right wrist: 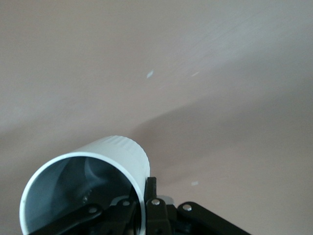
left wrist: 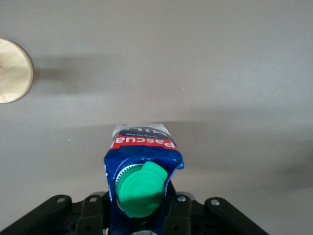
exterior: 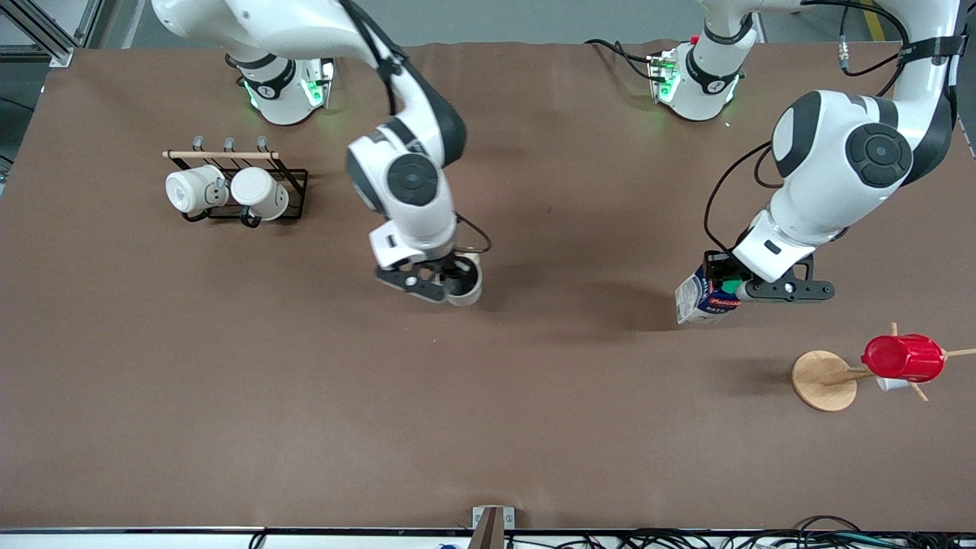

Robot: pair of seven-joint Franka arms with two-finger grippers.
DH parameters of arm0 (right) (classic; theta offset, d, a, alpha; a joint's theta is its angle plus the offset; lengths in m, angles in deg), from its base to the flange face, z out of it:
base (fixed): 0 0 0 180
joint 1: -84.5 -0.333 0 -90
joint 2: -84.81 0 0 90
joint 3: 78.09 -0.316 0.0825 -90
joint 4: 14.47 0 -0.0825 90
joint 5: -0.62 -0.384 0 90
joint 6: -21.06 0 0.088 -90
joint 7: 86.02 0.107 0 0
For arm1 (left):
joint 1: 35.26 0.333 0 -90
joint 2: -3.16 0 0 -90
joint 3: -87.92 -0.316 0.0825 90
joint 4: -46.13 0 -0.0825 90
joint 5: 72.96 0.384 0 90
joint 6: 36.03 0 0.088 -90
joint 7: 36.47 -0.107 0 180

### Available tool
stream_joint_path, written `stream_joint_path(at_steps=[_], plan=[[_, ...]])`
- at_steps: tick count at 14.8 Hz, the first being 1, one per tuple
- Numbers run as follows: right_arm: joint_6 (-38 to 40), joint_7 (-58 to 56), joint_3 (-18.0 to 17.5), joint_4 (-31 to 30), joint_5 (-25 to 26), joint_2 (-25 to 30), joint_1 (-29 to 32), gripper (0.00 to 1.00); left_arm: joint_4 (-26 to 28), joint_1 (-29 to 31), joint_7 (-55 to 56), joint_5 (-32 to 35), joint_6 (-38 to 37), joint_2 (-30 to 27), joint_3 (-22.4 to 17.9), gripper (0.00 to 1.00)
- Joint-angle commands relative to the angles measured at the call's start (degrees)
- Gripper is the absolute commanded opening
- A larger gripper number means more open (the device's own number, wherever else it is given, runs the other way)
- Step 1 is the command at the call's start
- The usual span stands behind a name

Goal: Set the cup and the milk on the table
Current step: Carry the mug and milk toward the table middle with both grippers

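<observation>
My right gripper point(exterior: 451, 284) is shut on the rim of the cup point(exterior: 467, 288), a pale mug with a dark inside, and holds it low over the middle of the table point(exterior: 305, 427). In the right wrist view one finger is inside the cup point(right wrist: 93, 171) and the other finger point(right wrist: 151, 188) presses its outer wall. My left gripper point(exterior: 726, 288) is shut on the top of the milk point(exterior: 700, 301), a dark blue carton with a green cap, tilted and low over the table toward the left arm's end. The left wrist view shows the milk point(left wrist: 142, 149) between the black fingers point(left wrist: 178, 213).
A black wire rack with a wooden bar point(exterior: 229, 156) holds two white mugs point(exterior: 225, 192) toward the right arm's end. A wooden stand with a round base point(exterior: 823, 380) carries a red ribbed cup point(exterior: 903, 357), nearer the front camera than the milk. Its base also shows in the left wrist view point(left wrist: 12, 71).
</observation>
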Motion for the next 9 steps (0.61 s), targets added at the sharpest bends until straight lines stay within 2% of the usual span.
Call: stream_joint_path(at_steps=[1, 5, 9], plan=[[-4.27, 3.36, 0.84, 3.78, -0.82, -3.55, -3.04, 0.02, -1.51, -0.09, 0.99, 1.34, -1.12, 0.58, 0.25, 0.27], [-8.42, 4.08, 0.84, 3.34, -1.26, -5.22, -6.04, 0.05, -1.6, -0.09, 1.16, 1.43, -1.12, 0.58, 1.39, 0.27], [-10.79, 5.12, 0.84, 3.16, -1.17, -7.41, -7.19, 0.08, -3.43, -0.18, 1.95, 2.13, -1.12, 1.81, 4.29, 0.28]])
